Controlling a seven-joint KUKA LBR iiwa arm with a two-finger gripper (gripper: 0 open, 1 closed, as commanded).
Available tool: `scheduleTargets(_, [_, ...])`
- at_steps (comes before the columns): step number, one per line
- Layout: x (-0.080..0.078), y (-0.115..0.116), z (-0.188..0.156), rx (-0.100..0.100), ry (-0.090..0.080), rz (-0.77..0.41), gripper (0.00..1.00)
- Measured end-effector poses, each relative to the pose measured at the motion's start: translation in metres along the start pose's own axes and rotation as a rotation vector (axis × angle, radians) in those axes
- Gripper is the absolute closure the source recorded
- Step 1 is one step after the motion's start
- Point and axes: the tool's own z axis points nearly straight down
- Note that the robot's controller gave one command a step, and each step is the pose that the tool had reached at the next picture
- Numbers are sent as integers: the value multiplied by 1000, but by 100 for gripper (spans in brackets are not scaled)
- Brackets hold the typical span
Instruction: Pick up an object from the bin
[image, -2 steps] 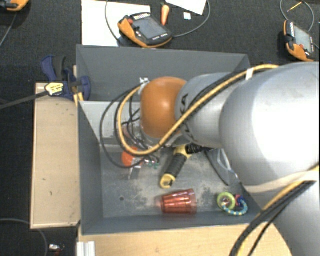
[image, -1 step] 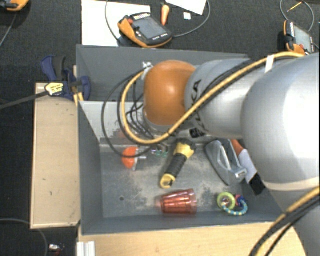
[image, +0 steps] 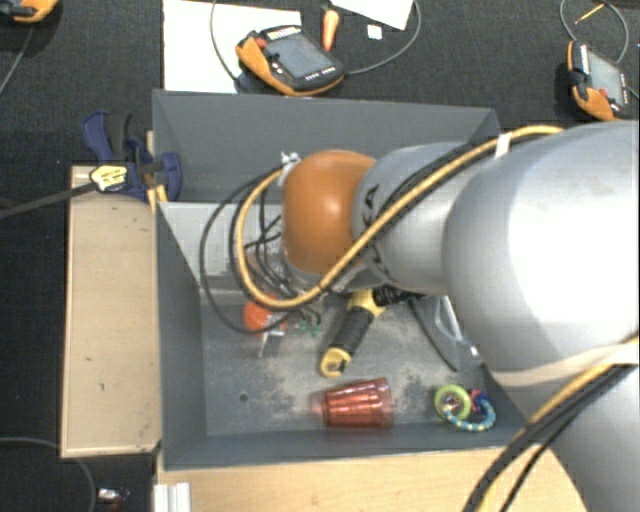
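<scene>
Claw (image: 271, 337) low, left — one red cup (image: 357, 405), one beaded ring (image: 463, 406) (along lower wall).

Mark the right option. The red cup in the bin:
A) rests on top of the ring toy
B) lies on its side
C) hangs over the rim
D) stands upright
B: the red cup lies on its side on the floor of the bin, near the lower wall, with a clear gap between it and the ring toy.
</scene>
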Motion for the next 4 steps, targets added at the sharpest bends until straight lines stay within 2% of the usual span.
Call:
scheduleTargets(1, [-6, 2, 4, -7, -20, -199, 0])
scheduleTargets(2, [-1, 0, -1, -2, -5, -14, 100])
scheduleTargets(4, [-1, 0, -6, -3, -5, -13, 100])
